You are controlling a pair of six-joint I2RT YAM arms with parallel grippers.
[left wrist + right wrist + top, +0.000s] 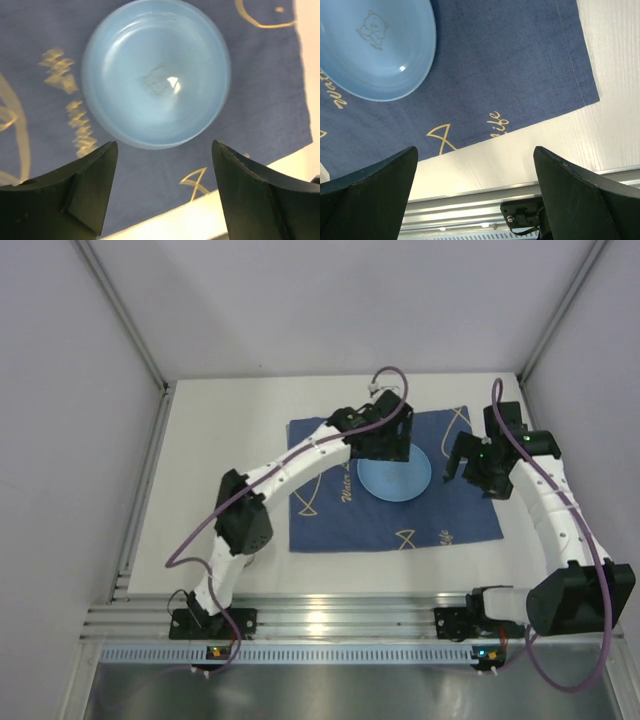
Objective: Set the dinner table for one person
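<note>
A light blue plate (398,480) lies on a dark blue fish-print cloth (330,515) spread over the white dinner table (215,470). My left gripper (385,445) hovers over the plate's far-left rim, open, nothing between its fingers. In the left wrist view the plate (156,74) lies whole beyond the open left gripper (165,150). My right gripper (465,462) hangs open over the cloth's right part, just right of the plate. In the right wrist view the plate (372,47) fills the upper left, and the right gripper (476,156) holds nothing.
Aluminium rails (330,618) run along the table's near edge, with both arm bases bolted there. White walls enclose the table at the back and sides. The cloth's near edge and bare tabletop (530,150) show in the right wrist view.
</note>
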